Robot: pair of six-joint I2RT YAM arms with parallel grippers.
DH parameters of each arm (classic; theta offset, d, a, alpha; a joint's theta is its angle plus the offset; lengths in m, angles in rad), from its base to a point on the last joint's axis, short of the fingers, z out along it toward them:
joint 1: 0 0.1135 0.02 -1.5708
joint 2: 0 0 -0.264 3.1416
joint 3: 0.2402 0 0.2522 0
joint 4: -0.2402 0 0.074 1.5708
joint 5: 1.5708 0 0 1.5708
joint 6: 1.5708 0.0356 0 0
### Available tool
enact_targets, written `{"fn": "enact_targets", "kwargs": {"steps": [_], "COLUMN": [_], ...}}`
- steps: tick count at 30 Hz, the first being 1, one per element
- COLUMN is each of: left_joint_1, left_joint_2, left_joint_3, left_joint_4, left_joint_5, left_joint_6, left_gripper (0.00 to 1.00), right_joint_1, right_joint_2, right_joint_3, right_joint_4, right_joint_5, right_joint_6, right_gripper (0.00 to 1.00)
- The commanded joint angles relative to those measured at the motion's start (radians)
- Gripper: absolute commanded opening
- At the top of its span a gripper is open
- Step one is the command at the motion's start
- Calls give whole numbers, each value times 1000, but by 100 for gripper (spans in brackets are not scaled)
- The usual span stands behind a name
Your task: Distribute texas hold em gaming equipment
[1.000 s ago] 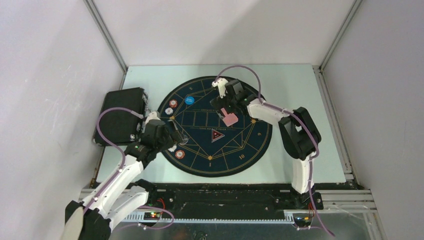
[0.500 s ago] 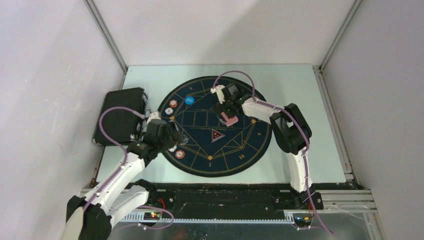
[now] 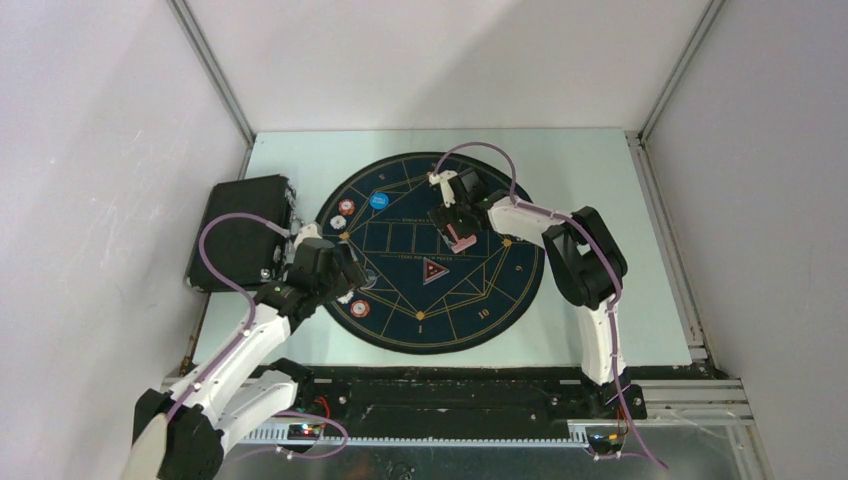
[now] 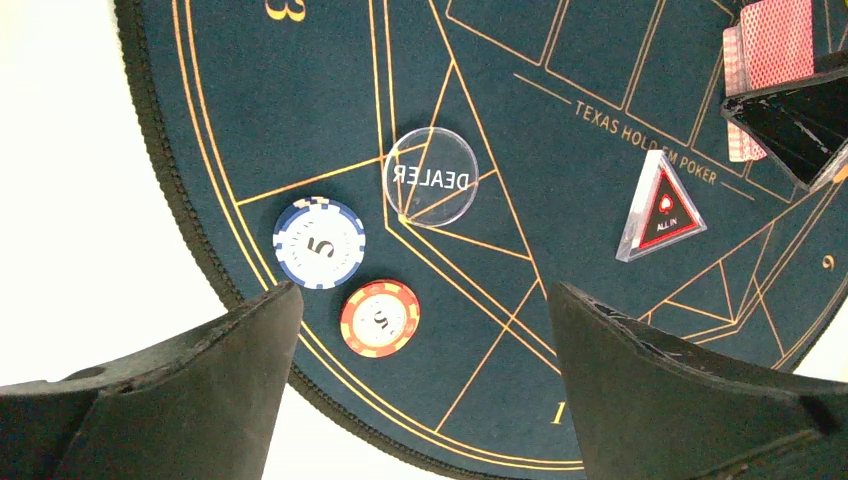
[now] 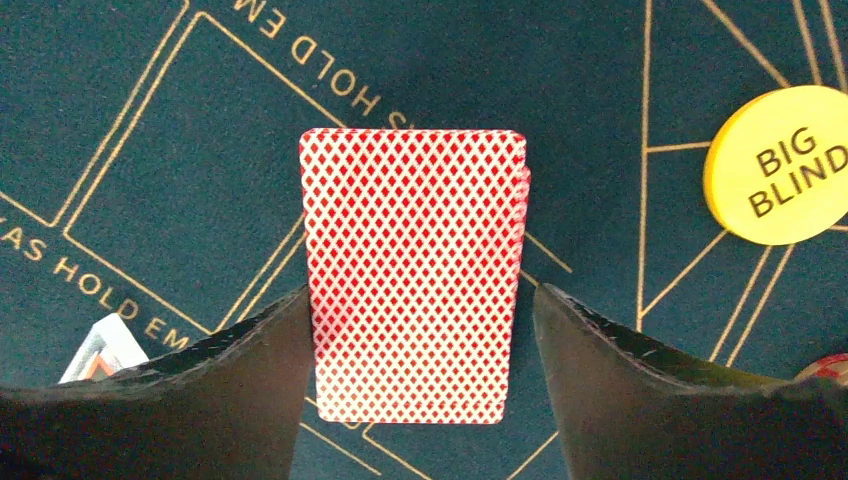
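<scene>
Straddles the card deck [image 5: 412, 270], just right of the mat's [image 5: 120, 120] centre, with the right tool [image 5: 420, 292], fingers just beside its long edges; cannot tell whether gripped. Hangs the left tool [image 4: 422, 290] wide open, empty, over the blue-white chip [image 4: 319, 243] and red chip [image 4: 379, 318], near-left.

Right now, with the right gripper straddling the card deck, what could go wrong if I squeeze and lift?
1. The deck is not square: a few cards jut past one long edge, so the right gripper might splay the stack or leave some cards behind.
2. The ALL IN token lies close beside one finger, and the BIG BLIND chip sits out beyond the other. A sideways drift could nudge either of them.
</scene>
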Motion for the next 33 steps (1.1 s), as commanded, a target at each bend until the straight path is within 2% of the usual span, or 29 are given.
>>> {"fn": "enact_targets", "kwargs": {"steps": [1,5,14,20,23,33], "left_joint_1": [-8,-8,-8,-7,-8,-8], "left_joint_2": [8,13,23,33,36,45], "left_joint_3": [13,16,17,22,27,34], "left_joint_4": [28,30,42,51,61,113], "left_joint_5": [-19,-19,-19,-14,-10,28], "left_joint_6": [0,1,-3,-5,-8,-22], "left_gripper": [100,100,100,100,100,100], "right_joint_1": [-9,-1,16,33,36,33], "right_joint_2": [-12,-15,-49,-82,-109,-168], "right_joint_3": [-50,-69,-110,-125,-126,-133], "right_joint_4": [-54,-49,-29,1,19,39], "right_joint_5": [57,58,72,76,60,-32], "right_joint_6": [9,23,47,65,69,77], "right_gripper": [76,72,47,20,1,0]}}
